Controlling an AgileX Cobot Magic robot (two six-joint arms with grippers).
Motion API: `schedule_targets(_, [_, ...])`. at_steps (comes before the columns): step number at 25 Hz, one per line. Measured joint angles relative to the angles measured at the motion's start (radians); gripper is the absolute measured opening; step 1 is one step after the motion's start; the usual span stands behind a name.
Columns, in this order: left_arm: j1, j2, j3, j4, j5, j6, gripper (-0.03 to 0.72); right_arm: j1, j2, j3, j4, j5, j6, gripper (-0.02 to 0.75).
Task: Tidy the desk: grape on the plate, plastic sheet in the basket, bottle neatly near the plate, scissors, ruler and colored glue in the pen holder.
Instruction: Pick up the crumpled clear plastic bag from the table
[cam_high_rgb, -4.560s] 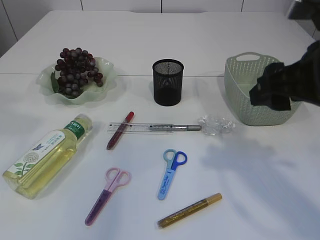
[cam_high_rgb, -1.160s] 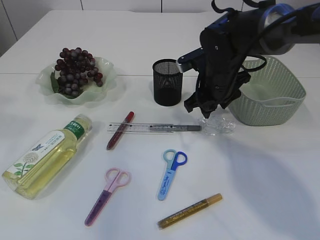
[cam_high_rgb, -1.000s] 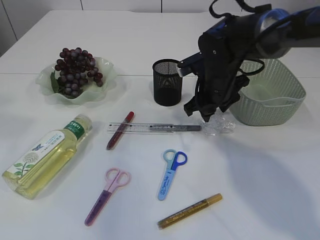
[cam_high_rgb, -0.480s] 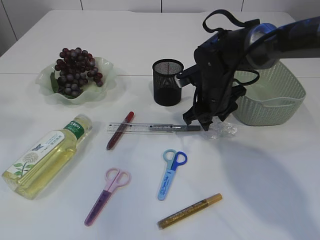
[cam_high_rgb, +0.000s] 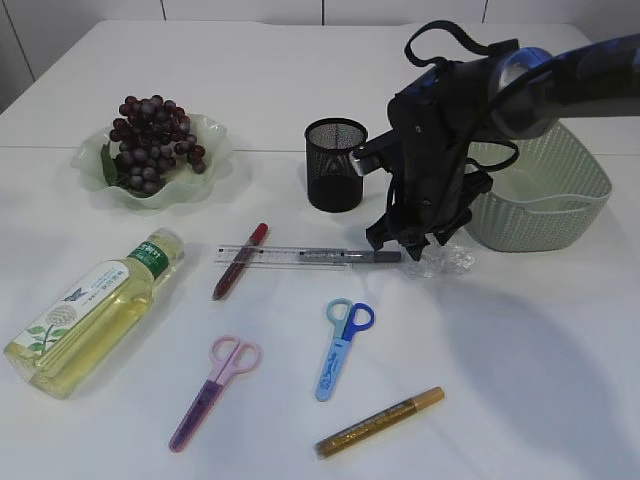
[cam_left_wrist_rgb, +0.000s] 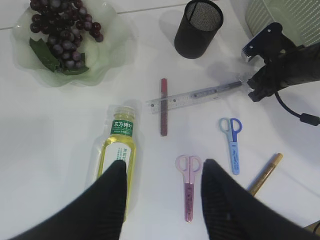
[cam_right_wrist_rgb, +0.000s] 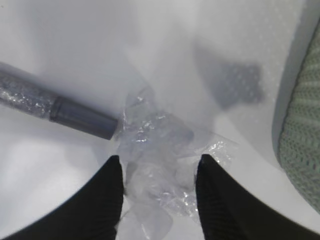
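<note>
My right gripper (cam_high_rgb: 412, 245) is down at the table, open, its fingers on either side of the crumpled clear plastic sheet (cam_right_wrist_rgb: 157, 150), which lies beside the green basket (cam_high_rgb: 540, 215). Grapes (cam_high_rgb: 152, 138) rest on the green plate (cam_high_rgb: 215, 165). The bottle (cam_high_rgb: 95, 308) lies on its side at the left. A clear ruler (cam_high_rgb: 285, 256), a red glue pen (cam_high_rgb: 240, 261) and a grey glue pen (cam_high_rgb: 350, 256) lie before the black pen holder (cam_high_rgb: 336, 165). Pink scissors (cam_high_rgb: 215, 390), blue scissors (cam_high_rgb: 342, 345) and gold glue (cam_high_rgb: 380, 421) lie nearer. My left gripper (cam_left_wrist_rgb: 162, 167) hangs open high above, empty.
The grey glue pen's cap (cam_right_wrist_rgb: 82, 119) touches the plastic sheet's left edge. The basket wall (cam_right_wrist_rgb: 302, 150) stands close on the right of my right gripper. The right arm (cam_high_rgb: 470, 90) reaches over the basket's front left corner.
My right gripper has come down and well to the left onto the plastic sheet, and its fingers have drawn in closer around it. Everything else on the table lies as before.
</note>
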Motion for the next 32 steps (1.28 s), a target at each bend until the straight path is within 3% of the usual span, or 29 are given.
schedule_targets(7, [0.0,0.0,0.0,0.0,0.0,0.0,0.358,0.0,0.0,0.0,-0.026,0.019,0.022,0.151])
schedule_targets(14, [0.0,0.0,0.0,0.0,0.0,0.0,0.358,0.0,0.0,0.0,-0.046,0.037,0.042,0.088])
schedule_targets(17, [0.0,0.0,0.0,0.0,0.0,0.0,0.358,0.0,0.0,0.0,-0.049,0.047,0.044,0.026])
schedule_targets(26, [0.0,0.0,0.0,0.0,0.0,0.0,0.345,0.0,0.0,-0.061,-0.045,0.121,0.058,0.015])
schedule_targets(32, [0.0,0.0,0.0,0.0,0.0,0.0,0.343,0.0,0.0,-0.179,0.048,0.199,0.034,0.015])
